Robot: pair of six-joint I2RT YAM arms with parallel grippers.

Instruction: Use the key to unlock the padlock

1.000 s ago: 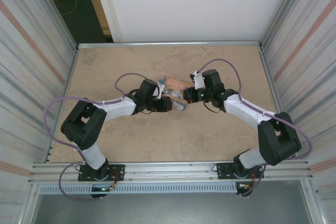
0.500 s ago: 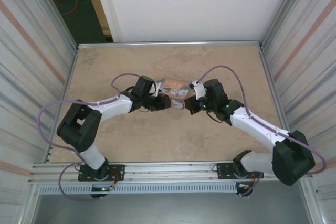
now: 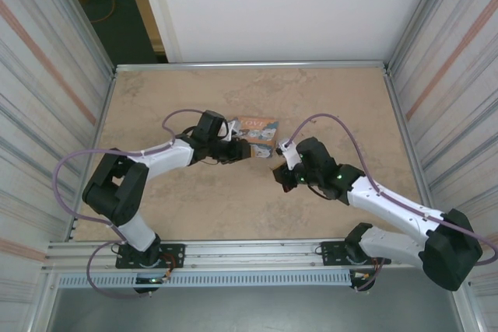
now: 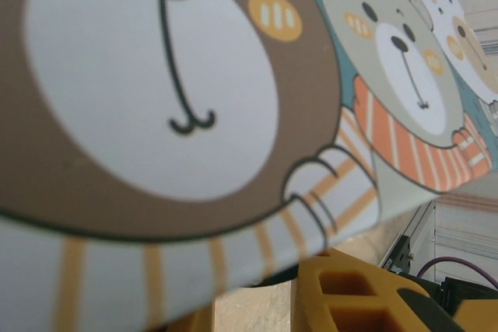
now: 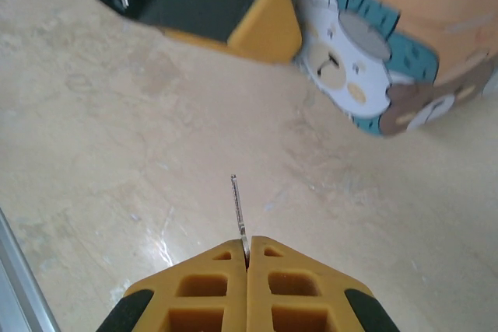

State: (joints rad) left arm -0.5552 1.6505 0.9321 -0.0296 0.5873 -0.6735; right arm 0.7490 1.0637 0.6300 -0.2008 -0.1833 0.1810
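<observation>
- The right gripper [image 5: 247, 245] has its yellow jaws pressed together, pinching the key [image 5: 237, 206]. The thin silvery blade sticks straight out ahead of the fingertips.
- From overhead, the right gripper [image 3: 280, 176] hangs over the middle of the surface [image 3: 194, 207]. It is on the near-edge side of the tin and clearly apart from it.
- In the right wrist view the key's tip points at bare beige surface [image 5: 117, 130], not touching anything, with the tin ahead and to the right.
- The tin [image 3: 257, 131] lies around the middle of the surface, a little toward the far edge. Its lid is orange, and the lettering on it reads "LOVE".
- The tin's side [image 5: 366, 68] carries cartoon bears on teal, with an orange band above.
- Up close, the tin's print [image 4: 171, 91] shows a brown bear with a white muzzle and striped scarf, beside a grey bear in an orange-and-white scarf.
- The left gripper [image 3: 243, 150] is at the tin's near left corner. One yellow finger [image 5: 264, 33] lies against the tin's side, and a finger [image 4: 342, 293] sits just below the tin's edge.
- Whether the left jaws clamp the tin cannot be told.
- The padlock cannot be told apart from the dark shapes at the tin's near edge.
</observation>
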